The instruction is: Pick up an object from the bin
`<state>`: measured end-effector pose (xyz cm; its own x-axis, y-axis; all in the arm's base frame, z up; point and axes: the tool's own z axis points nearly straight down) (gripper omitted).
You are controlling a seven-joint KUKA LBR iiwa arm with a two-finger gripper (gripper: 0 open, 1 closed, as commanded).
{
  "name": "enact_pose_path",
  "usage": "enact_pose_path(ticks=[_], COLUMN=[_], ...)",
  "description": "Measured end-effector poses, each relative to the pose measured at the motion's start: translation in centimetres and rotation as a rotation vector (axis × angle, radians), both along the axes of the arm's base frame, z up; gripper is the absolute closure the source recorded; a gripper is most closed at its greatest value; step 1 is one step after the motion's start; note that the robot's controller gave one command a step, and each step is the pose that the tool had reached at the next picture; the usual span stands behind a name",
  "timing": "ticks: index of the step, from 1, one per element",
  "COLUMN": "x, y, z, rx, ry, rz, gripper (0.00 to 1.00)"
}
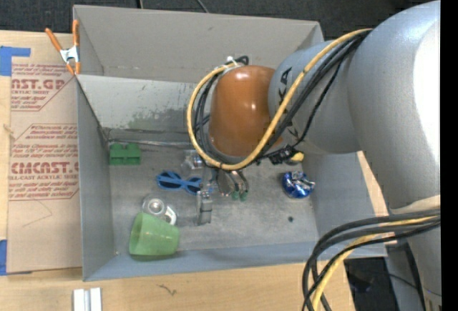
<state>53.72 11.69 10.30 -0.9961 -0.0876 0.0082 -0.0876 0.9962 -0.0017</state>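
Observation:
My gripper (pixel 207 206) reaches down from under the orange wrist cover to the bin floor near the middle. A blue scissor-like thing with loop handles (pixel 177 181) lies just to its left, touching or nearly touching it. A small clear and silver piece (pixel 159 207) rests on the floor a little further left. Just below that piece, a pale green cup (pixel 152 237) lies on its side by the bin's front wall.
A dark green block (pixel 124 153) sits at the back left of the floor. A blue and white crumpled thing (pixel 297 185) lies to the right of the gripper. The arm and its cables cover the bin's right side.

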Motion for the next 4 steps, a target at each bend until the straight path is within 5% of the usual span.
enact_pose_path(ticks=[1, 2, 3, 4], x=[0.3, 0.3, 4.3, 4.3], y=[0.2, 0.2, -0.9, -0.8], z=[0.5, 0.5, -3.5, -3.3], rx=[0.004, 0.004, 0.003, 0.005], ry=[-0.008, -0.008, -0.01, -0.01], rz=[0.0, 0.0, 0.086, 0.085], gripper=[1.0, 0.0, 0.0, 1.0])
